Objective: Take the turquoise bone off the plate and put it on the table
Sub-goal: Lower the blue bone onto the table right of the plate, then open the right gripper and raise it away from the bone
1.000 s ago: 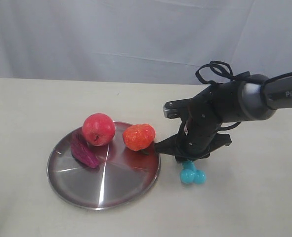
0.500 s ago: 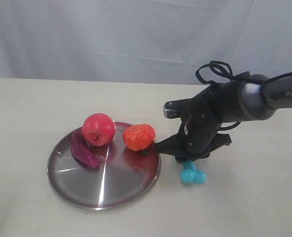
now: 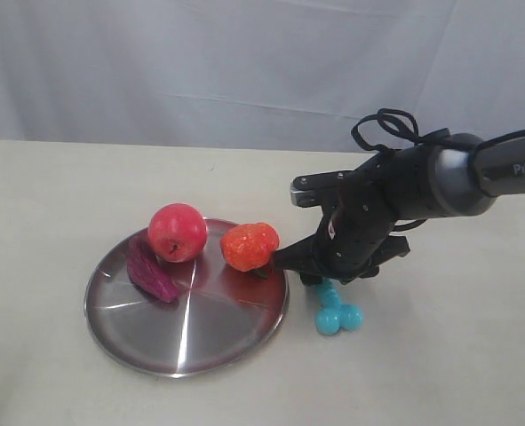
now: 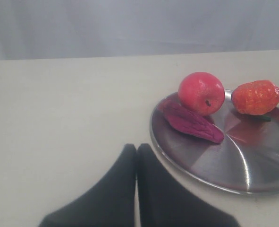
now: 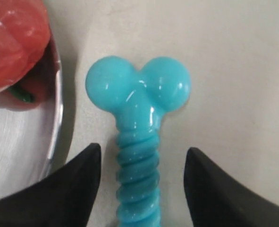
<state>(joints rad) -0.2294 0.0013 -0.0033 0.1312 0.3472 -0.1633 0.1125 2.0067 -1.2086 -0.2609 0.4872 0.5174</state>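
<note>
On the table (image 5: pixel 233 71), the turquoise bone (image 5: pixel 138 113), loose inside the wide-spread right gripper (image 5: pixel 142 149).

The turquoise bone (image 5: pixel 138 142) lies flat on the table (image 5: pixel 233 71). Its ribbed middle sits between the spread jaws of the right gripper (image 5: pixel 143 158), with a gap on each side. The plate (image 5: pixel 56 109) rim runs just beside it, bearing a red fruit (image 5: pixel 14 42).

on view are one turquoise bone (image 3: pixel 337 312), one silver plate (image 3: pixel 138 342), one cream table (image 3: pixel 58 195), and three foods, one of each kind: one red apple (image 3: pixel 178 232), one orange-red strawberry (image 3: pixel 250 246) and one purple sweet potato (image 3: pixel 151 271).
</note>
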